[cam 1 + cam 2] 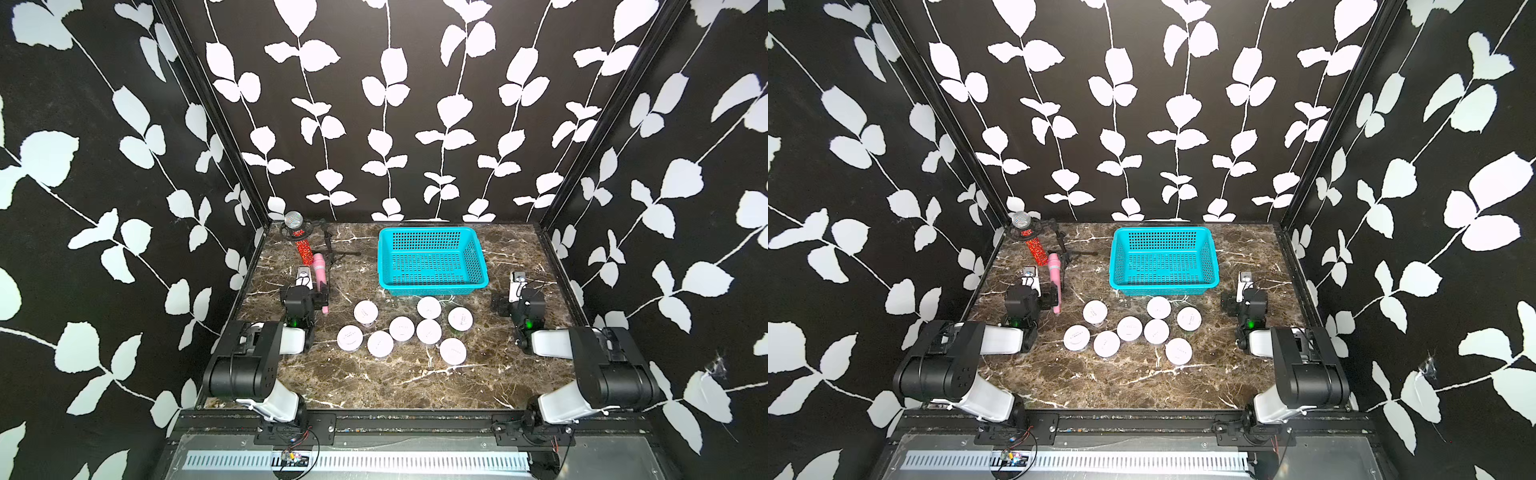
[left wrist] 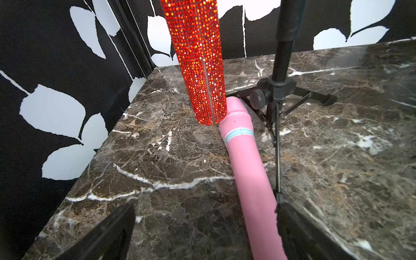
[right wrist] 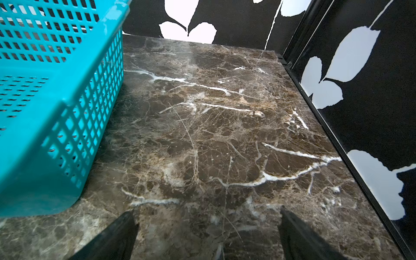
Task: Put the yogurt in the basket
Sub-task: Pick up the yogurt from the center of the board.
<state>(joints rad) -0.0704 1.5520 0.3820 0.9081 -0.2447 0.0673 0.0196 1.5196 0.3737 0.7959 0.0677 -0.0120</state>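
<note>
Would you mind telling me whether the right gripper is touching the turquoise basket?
Apart. The right wrist view shows a strip of bare marble tabletop between the open right gripper and the near corner of the turquoise basket.

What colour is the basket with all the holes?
The basket is turquoise, seen best in a top view.

- The left gripper (image 2: 204,208) has its two black fingers (image 2: 108,234) spread wide apart.
- A pink slim microphone (image 2: 249,171) lies on the brown marble table (image 2: 146,162), right beside one finger.
- A red sparkly stick (image 2: 198,60) ends near the microphone's far end.
- A black stand (image 2: 279,90) with thin legs is just beside the microphone.
- The walls (image 2: 51,108) are black with white leaves.
</note>
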